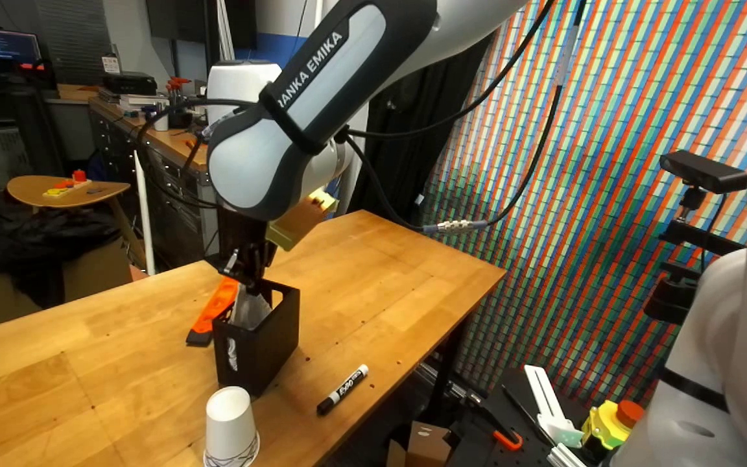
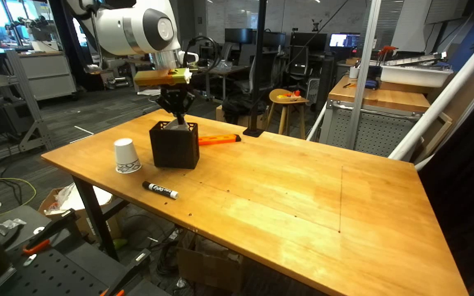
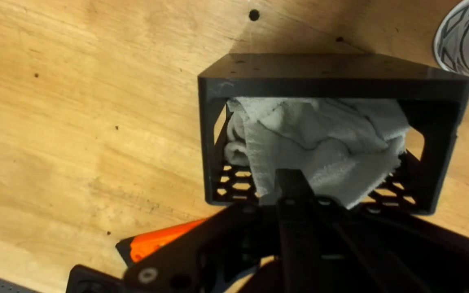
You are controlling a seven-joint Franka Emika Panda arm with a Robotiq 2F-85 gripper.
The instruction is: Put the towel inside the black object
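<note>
The black object is an open-topped black box, standing upright on the table in both exterior views [image 1: 276, 347] [image 2: 174, 148] and in the wrist view [image 3: 336, 88]. The crumpled grey-white towel is mostly inside it, as the wrist view [image 3: 324, 140] shows. Part of the towel peaks up to the rim in both exterior views [image 1: 251, 311] [image 2: 173, 125]. My gripper points down over the box in both exterior views [image 1: 253, 287] [image 2: 180, 119]. In the wrist view the gripper [image 3: 293, 175] has its fingers together, over the towel. The cloth is partly hidden by the fingers.
An upside-down white paper cup [image 1: 229, 421] [image 2: 126, 154] stands close to the box. A black-and-white marker [image 1: 342, 390] [image 2: 160, 190] lies near the table edge. An orange tool [image 1: 218, 305] [image 2: 219, 139] lies beside the box, partly behind it.
</note>
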